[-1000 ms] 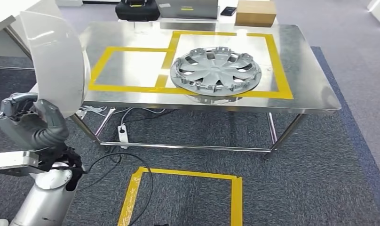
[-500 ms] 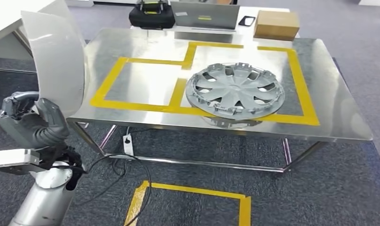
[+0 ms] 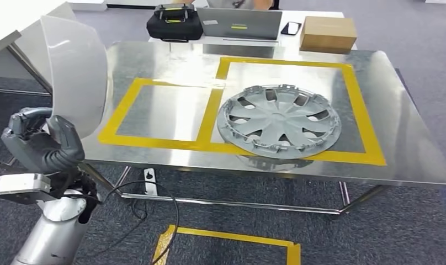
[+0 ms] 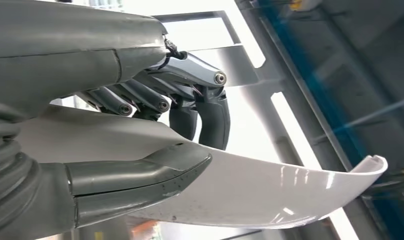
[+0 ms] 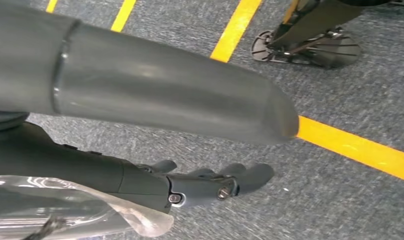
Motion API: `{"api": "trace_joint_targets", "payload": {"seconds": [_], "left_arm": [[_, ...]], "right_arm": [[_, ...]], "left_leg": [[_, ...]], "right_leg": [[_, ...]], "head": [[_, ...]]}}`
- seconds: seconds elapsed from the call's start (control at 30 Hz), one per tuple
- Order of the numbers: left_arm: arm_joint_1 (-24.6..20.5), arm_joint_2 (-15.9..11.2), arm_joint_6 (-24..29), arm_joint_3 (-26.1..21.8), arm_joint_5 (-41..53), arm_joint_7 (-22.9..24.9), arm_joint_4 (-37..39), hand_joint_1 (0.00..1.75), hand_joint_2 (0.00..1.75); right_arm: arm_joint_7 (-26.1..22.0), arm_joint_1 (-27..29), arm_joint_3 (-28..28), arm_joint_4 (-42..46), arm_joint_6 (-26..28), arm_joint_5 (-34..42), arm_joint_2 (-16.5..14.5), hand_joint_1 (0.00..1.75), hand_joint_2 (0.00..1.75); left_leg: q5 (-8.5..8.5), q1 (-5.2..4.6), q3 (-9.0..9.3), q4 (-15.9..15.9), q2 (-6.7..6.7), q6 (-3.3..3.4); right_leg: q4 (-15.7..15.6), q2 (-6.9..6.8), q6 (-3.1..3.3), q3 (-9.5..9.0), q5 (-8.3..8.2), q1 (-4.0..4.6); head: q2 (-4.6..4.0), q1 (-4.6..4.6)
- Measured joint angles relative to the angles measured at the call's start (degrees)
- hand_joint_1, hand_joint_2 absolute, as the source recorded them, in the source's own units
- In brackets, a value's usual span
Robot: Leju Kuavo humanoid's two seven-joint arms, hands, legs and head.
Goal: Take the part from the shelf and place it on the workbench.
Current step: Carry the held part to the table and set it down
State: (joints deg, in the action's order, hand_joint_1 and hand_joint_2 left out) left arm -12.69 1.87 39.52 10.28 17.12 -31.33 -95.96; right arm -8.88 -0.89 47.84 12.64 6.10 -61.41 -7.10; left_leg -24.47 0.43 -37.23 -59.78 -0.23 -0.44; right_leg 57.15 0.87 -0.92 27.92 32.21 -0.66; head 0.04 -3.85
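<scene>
Grey carpet with yellow floor tape lies under a steel tabletop [image 3: 154, 58] marked with two yellow-taped rectangles. You are in the carry step: your left hand [image 3: 41, 144] grips one curved white part [image 3: 77, 72] by its lower edge, thumb on one face and fingers on the other, the panel rising above the hand and overlapping the tabletop's near corner. Your right hand [image 5: 210, 185] hangs over the carpet, fingers loosely extended and holding nothing. One wheel cover [image 3: 279, 120] already sits well off to the hand's right, in the larger rectangle. Next, I judge, you must reach forward and right and lay the part in the bare smaller rectangle [image 3: 160, 113]. Beyond the tabletop: one bag [image 3: 174, 23], one laptop [image 3: 240, 23], one box [image 3: 327, 33].
</scene>
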Motion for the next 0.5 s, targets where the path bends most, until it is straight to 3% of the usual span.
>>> {"api": "trace_joint_targets", "payload": {"seconds": [0.1,0.17,0.23,0.27,0.3,0.33,0.37,0.43,0.5], "left_arm": [[-0.21,-0.16,-0.43,0.19,0.14,0.61,0.21,1.75,1.75],[-0.57,-0.24,-1.09,0.37,0.23,1.19,0.32,1.75,1.75],[-0.84,-0.32,-2.25,0.71,0.50,2.18,0.62,1.75,1.75],[-0.88,-0.41,-3.01,0.91,0.70,2.79,0.87,1.75,1.75],[-0.88,-0.51,-3.80,1.11,0.98,3.40,1.16,1.75,1.75],[-0.88,-0.63,-4.48,1.31,1.23,3.94,1.45,1.75,1.75],[-0.88,-0.74,-5.08,1.50,1.47,4.39,1.71,1.75,1.75],[-1.06,-1.00,-6.27,1.89,2.04,5.40,2.23,1.75,1.75],[-1.50,-1.38,-7.80,2.26,3.31,6.98,2.91,1.75,1.75]], "right_arm": [[0.01,-0.25,0.01,0.02,-0.02,-0.13,0.00,0.00,0.00],[-0.03,-0.42,0.02,0.03,-0.06,-0.27,-0.01,0.00,0.00],[-0.03,-0.53,0.06,0.02,-0.13,-0.36,-0.01,0.00,0.00],[-0.02,-0.51,0.12,0.02,-0.16,-0.39,-0.01,0.00,0.00],[0.00,-0.43,0.23,0.02,-0.21,-0.40,-0.01,0.00,0.00],[0.02,-0.35,0.36,0.02,-0.27,-0.42,0.00,0.00,0.00],[0.02,-0.30,0.52,0.02,-0.32,-0.42,0.00,0.00,0.00],[-0.01,-0.32,0.80,0.03,-0.45,-0.43,0.01,0.00,0.00],[-0.13,-0.36,0.99,0.02,-0.64,-0.41,0.01,0.00,0.00]], "left_leg": [[0.00,-0.13,0.15,0.25,-0.14,1.16],[-0.25,0.10,0.83,0.79,-0.10,1.88],[-0.63,0.11,1.11,0.92,-0.04,2.39],[-0.83,0.07,1.17,0.91,-0.06,2.53],[-1.04,0.04,1.31,0.91,-0.10,2.58],[-1.30,0.03,1.56,0.90,-0.15,2.56],[-1.57,0.04,1.92,0.88,-0.21,2.45],[-2.18,-0.05,2.60,0.81,-0.25,2.01],[-2.50,-0.27,2.72,0.69,-0.27,1.44]], "right_leg": [[-0.23,-0.21,-1.00,-0.20,0.73,-0.09],[2.70,-0.34,-1.50,1.03,2.50,-0.11],[10.18,-0.42,-1.74,5.80,5.21,-0.17],[13.86,-0.42,-1.83,8.48,6.01,-0.19],[15.92,-0.42,-1.88,10.46,5.73,-0.20],[15.80,-0.43,-1.91,11.35,4.24,-0.21],[13.41,-0.46,-1.88,11.06,1.72,-0.23],[5.92,-0.62,-1.74,8.57,-3.13,-0.23],[1.81,-0.68,-1.34,6.79,-4.57,-0.11]], "head": [[0.00,0.02],[0.00,0.26],[0.00,0.53],[0.00,0.59],[0.00,0.58],[0.00,0.60],[0.00,0.62],[0.00,0.64],[0.01,0.58]]}}
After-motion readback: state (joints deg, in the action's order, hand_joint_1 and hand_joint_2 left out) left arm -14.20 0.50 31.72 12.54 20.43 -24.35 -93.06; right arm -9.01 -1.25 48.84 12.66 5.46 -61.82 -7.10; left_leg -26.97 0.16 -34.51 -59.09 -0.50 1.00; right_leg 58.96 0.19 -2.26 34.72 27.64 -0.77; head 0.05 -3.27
